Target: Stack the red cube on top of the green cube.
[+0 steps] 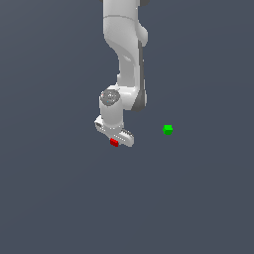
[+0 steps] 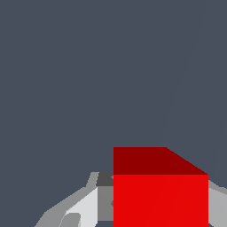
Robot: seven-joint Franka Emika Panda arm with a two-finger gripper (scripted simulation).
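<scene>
The red cube (image 1: 114, 142) sits right under the white gripper (image 1: 117, 140), left of centre in the exterior view. In the wrist view the red cube (image 2: 160, 195) fills the space between the two grey fingers (image 2: 103, 201), which press against both of its sides. The gripper is shut on it. I cannot tell whether the cube is off the floor. The green cube (image 1: 167, 129) stands alone on the grey floor, well off to the exterior view's right of the gripper and slightly further back. It does not show in the wrist view.
The white arm (image 1: 126, 59) comes down from the top of the exterior view. The plain dark grey floor (image 1: 59, 198) surrounds both cubes.
</scene>
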